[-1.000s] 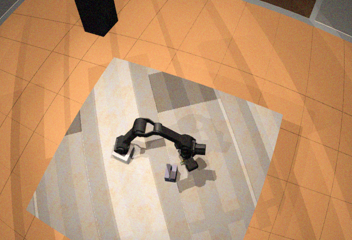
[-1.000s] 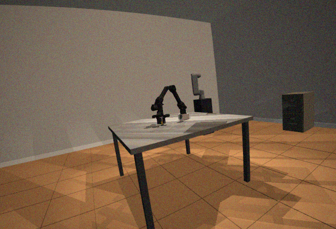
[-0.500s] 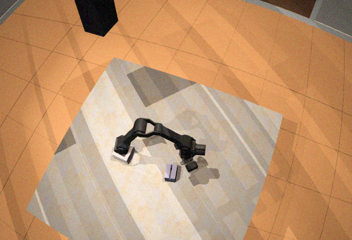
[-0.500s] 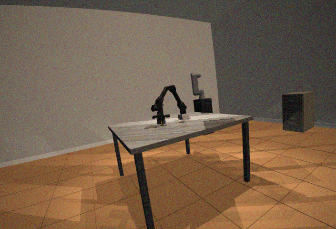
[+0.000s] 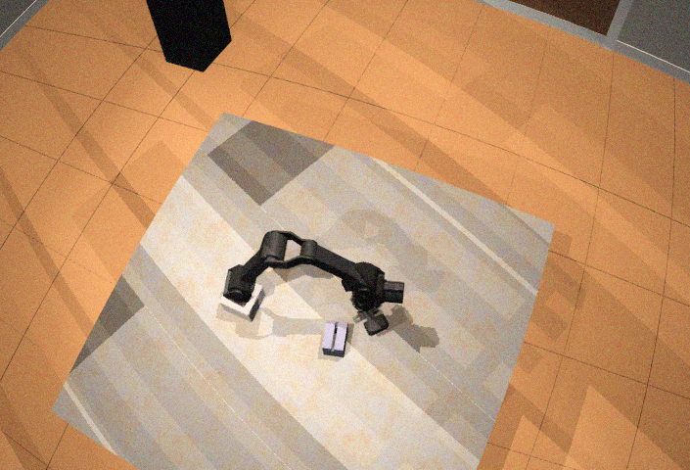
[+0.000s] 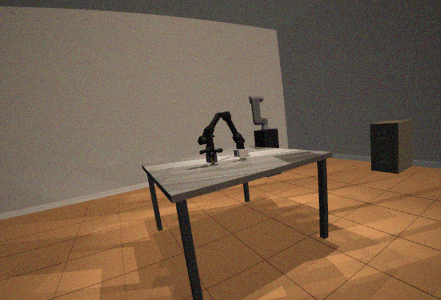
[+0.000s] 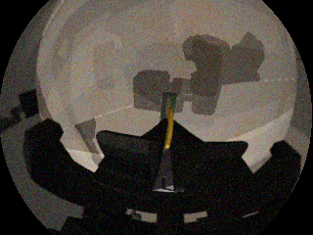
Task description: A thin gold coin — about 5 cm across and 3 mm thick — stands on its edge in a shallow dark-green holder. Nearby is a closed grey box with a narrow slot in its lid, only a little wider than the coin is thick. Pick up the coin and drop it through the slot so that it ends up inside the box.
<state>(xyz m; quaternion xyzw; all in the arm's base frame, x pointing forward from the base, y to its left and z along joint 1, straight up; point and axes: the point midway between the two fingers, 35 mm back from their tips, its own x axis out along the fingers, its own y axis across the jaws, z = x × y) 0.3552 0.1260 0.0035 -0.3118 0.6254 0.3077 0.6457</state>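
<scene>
My jaws (image 5: 363,320) (image 6: 211,161) were clamped on the gold coin (image 7: 170,128). It stood upright on edge, its long axis running along the dark-green holder (image 7: 168,101). I could read no writing.

The streaked grey table (image 5: 256,388) (image 6: 234,177) bears the slotted box (image 5: 335,339) and green holder (image 7: 168,100).

We seem to be in a robotics lab or workroom: a black arm (image 5: 323,257) (image 6: 211,124) stands on a bare-legged table (image 5: 279,388) (image 6: 228,177), and in the exterior view a grey second arm (image 6: 255,111) rises on a black pedestal (image 6: 272,138) at one o'clock. We see a drawer cabinet (image 6: 384,146) at three o'clock and a tiled floor (image 6: 228,247).
</scene>
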